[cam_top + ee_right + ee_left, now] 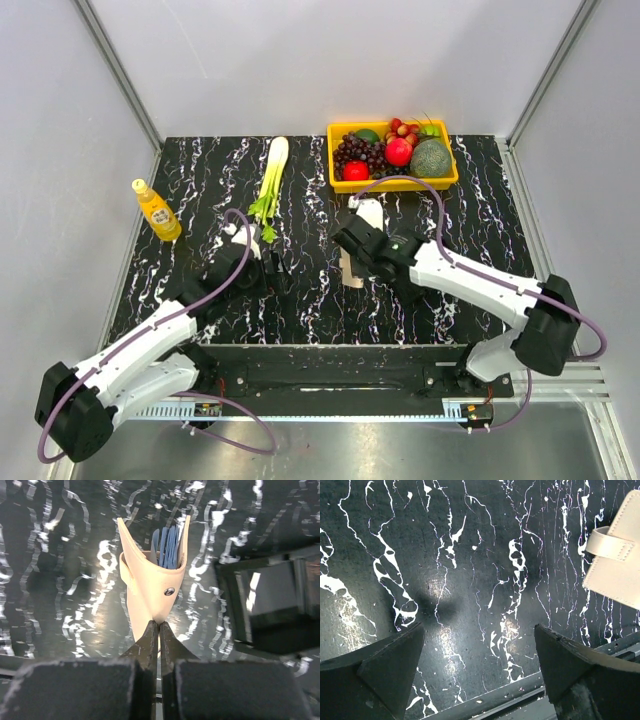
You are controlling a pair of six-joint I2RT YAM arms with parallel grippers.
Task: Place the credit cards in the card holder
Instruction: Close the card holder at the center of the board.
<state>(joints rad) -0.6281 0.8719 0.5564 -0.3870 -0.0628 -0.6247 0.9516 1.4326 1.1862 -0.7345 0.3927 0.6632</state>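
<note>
L claw (480, 650): spread wide, nothing btwn fingers; holder near, on its right.
Card holder (150, 585): mid-table, gaping in a V; blue sheets inside, cards or panels unclear.
R claw (159, 630): pinching holder's near edge.
Risk: thin pinch, so holder may twist or slip if nudged.
Surface: glossy black marble tabletop (200, 180); glare.
Room: grey walls, metal frame.

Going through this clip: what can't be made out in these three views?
No credit cards identifiable anywhere; the blue sheets inside the card holder, edge-on in the right wrist view, could be cards or pockets.
Left wrist view: the card holder is cut off by the right frame edge.
Top view: the right gripper covers much of it.
</note>
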